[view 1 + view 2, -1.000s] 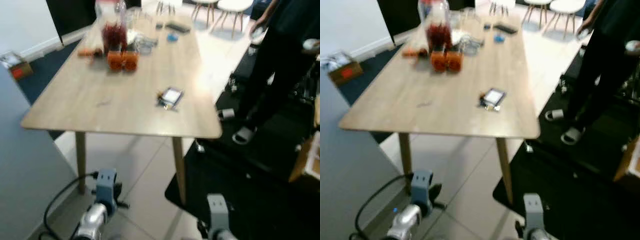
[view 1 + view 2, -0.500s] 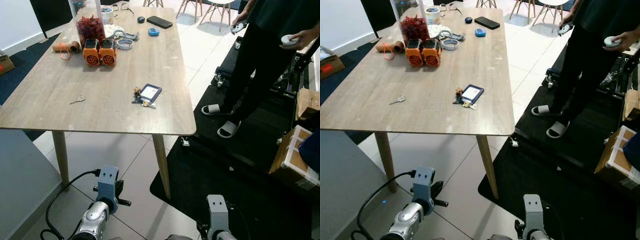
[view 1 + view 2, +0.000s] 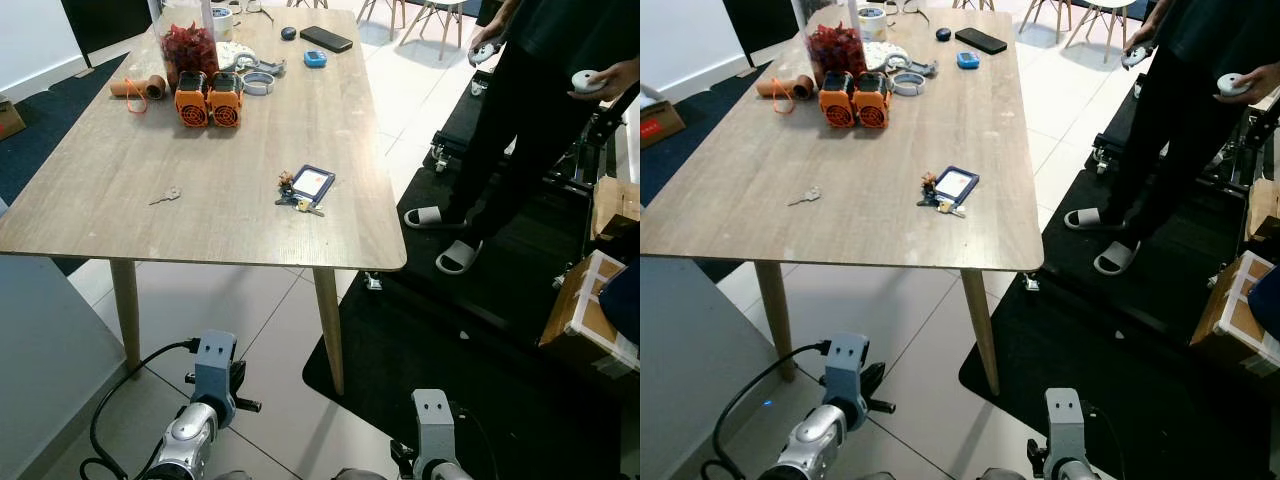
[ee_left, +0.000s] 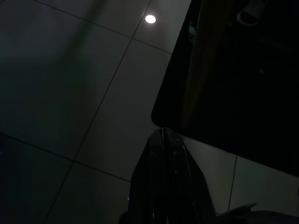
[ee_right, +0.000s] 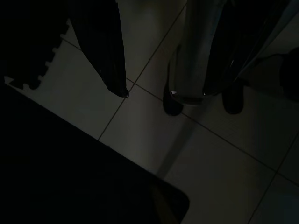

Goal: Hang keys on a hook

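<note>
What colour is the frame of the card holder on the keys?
Dark blue card holder frame around a white card, clearest in the right eye view.

Both arms hang low; left gripper (image 4: pixel 163 140) seemingly closed, right gripper (image 5: pixel 163 91) spread apart.

Head views bright, sharp; wrist views very dark.

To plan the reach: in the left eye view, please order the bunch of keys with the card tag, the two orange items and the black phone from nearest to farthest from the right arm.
1. Keys with card tag, near table edge.
2. Orange items, mid-table, left.
3. Black phone, far end.
</note>
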Robot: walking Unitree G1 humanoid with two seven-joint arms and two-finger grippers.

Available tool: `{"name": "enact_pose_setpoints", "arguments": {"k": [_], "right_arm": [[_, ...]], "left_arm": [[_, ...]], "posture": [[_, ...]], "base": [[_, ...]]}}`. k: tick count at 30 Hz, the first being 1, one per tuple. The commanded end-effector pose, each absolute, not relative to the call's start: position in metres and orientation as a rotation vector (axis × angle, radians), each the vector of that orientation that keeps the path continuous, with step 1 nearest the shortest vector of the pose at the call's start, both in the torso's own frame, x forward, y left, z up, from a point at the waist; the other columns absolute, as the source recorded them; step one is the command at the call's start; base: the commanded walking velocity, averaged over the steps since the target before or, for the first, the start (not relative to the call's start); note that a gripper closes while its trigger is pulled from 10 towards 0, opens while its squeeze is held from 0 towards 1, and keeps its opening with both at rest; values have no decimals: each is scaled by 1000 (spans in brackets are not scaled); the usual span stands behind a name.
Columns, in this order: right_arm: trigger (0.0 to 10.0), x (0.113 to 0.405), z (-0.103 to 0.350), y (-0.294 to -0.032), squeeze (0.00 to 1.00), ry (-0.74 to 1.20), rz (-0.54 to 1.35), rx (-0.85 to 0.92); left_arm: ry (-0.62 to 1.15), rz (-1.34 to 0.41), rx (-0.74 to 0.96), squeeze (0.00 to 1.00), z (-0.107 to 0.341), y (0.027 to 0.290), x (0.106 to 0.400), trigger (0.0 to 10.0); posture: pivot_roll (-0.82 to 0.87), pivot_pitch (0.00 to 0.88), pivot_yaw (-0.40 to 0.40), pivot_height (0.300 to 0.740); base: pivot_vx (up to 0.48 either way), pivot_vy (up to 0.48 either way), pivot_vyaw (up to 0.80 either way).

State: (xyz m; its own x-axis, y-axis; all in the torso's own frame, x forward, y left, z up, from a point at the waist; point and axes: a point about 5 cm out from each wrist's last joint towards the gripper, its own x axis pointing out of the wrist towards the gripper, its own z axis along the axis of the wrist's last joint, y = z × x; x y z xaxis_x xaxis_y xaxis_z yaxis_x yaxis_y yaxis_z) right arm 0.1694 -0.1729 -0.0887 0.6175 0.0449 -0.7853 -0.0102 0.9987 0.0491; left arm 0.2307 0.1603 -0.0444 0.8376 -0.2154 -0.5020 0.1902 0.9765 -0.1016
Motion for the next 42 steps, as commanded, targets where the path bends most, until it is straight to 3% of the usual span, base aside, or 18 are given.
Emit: {"name": "enact_pose_setpoints", "arguments": {"k": [1, 20, 37, 42], "right_arm": [[10000, 166, -90, -174, 0, 911, 26, 42], [10000, 166, -90, -172, 0, 910, 29, 42], [10000, 170, -89, -173, 0, 904, 30, 45], [10000, 170, -88, -172, 0, 904, 31, 45]], "left_arm": [[557, -203, -45, 0, -47, 165, 228, 10000], [558, -209, -51, 0, -47, 165, 227, 10000], [524, -231, -62, 0, -45, 164, 227, 10000], [521, -245, -48, 0, -45, 163, 227, 10000]], "posture": [[53, 45, -31, 740], [52, 48, -31, 740], [54, 57, -33, 740], [57, 61, -36, 740]], "base": [[0, 315, 0], [0, 475, 0], [0, 0, 0], [0, -418, 0]]}}
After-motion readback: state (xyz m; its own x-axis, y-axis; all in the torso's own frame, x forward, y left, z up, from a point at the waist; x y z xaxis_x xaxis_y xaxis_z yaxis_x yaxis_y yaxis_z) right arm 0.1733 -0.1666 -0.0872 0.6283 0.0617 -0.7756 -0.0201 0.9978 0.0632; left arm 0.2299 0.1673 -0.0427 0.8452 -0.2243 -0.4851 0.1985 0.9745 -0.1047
